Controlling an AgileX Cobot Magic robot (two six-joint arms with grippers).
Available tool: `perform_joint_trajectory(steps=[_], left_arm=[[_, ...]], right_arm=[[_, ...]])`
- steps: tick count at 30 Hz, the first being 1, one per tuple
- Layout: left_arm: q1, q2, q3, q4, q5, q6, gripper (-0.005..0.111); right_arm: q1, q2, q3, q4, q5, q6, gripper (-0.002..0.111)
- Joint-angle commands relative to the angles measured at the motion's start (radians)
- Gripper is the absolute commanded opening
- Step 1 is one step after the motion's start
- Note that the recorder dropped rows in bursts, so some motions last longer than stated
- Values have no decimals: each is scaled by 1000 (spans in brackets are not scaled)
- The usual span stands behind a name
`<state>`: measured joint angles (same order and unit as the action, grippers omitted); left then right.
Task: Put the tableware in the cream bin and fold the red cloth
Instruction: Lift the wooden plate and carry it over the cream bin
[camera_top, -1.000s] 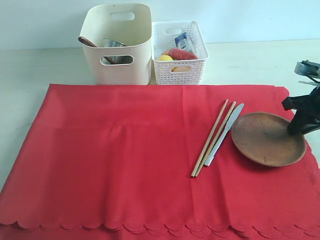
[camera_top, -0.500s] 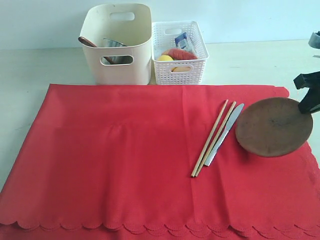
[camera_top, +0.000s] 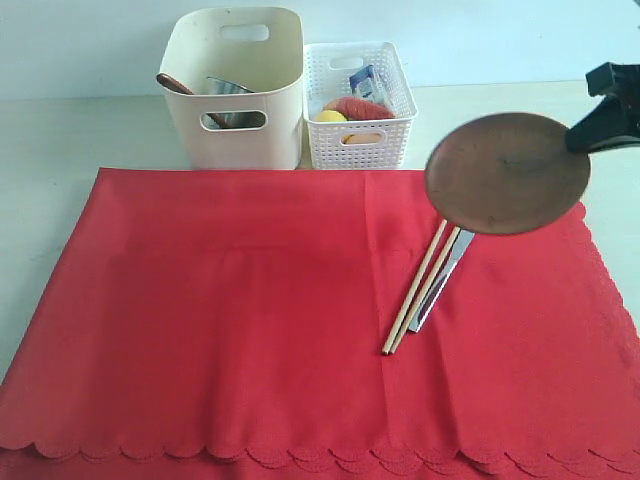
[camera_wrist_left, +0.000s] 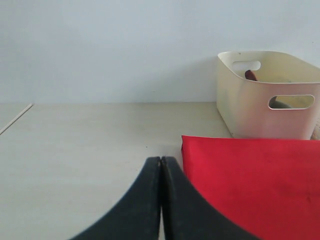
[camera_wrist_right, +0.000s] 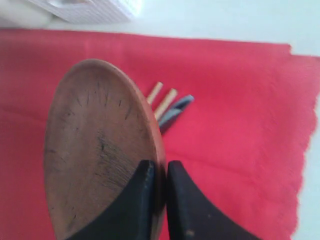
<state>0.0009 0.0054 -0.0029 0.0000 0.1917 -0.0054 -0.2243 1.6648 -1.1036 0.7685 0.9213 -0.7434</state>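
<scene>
- Since a second ago, the round wooden plate (camera_top: 507, 172) has gone from lying flat on the right side of the red cloth (camera_top: 250, 320) to hanging in the air, tipped up on edge.
- The right gripper (camera_wrist_right: 159, 170) is clenched on the plate's rim, one finger on each face, as the right wrist view shows.
- In the exterior view the plate covers the upper ends of the wooden chopsticks (camera_top: 415, 300) and the metal knife (camera_top: 430, 303), which lie side by side on the cloth.
- The cream bin (camera_top: 270, 90) stands on the worktop (camera_top: 80, 130) behind the cloth, well apart from the plate. The white perforated basket (camera_top: 385, 145) stands between them.
- A wooden spoon (camera_top: 172, 83) and a steel cup (camera_top: 228, 88) already sit inside the bin.
- The left gripper (camera_wrist_left: 161, 165) has its jaws pressed together on nothing and is well above the worktop, beside a corner of the cloth.
- The step in hand looks like carrying the plate to the bin. The pinch is only on a thin rim, so it needs to stay firm and the motion smooth.
- The plate should pass clear above the basket and the bin's rim.
- Lowering the plate edge-first beside the spoon and cup, and letting go only once it is inside, would likely avoid a clatter or a miss.
</scene>
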Motion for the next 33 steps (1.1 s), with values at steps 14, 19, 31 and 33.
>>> perform_joint_trajectory(steps=[14, 19, 31, 33], left_arm=[[2, -5, 3, 0, -5, -6, 2], [2, -5, 3, 0, -5, -6, 2], [2, -5, 3, 0, -5, -6, 2], [2, -5, 3, 0, -5, -6, 2]], right_arm=[[185, -11, -12, 687, -78, -493, 0], [280, -9, -12, 814, -188, -618, 0], [398, 141, -184, 882, -219, -685, 0], [408, 180, -219, 907, -219, -667, 0]])
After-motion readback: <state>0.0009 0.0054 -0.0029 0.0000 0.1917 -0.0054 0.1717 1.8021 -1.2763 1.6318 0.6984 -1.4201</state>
